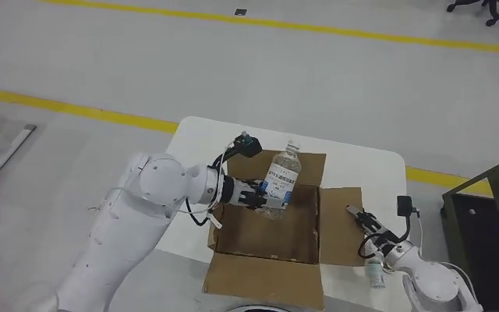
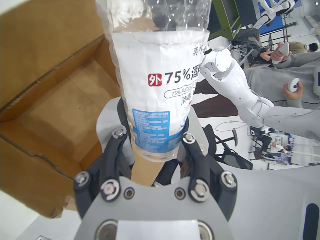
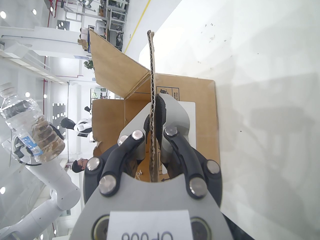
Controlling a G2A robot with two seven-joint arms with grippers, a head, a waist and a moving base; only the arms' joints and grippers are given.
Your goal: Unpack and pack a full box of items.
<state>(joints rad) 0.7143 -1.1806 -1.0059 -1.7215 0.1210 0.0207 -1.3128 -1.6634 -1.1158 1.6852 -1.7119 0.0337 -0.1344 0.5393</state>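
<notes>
my left gripper (image 2: 155, 136) clamped on the bottle (image 2: 155, 76) over the open box (image 2: 50, 116) | right gripper (image 3: 153, 123) pinching its side flap (image 3: 150, 58)

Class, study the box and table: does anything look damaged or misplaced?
The cardboard box has a ragged, torn flap edge near the left gripper, which holds a clear bottle. A small bottle sits outside the box on the table.

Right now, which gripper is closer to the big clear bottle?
Left. The left gripper is shut on the clear bottle, holding it above the cardboard box; the right gripper sits across the box, pinching its side flap.
</notes>
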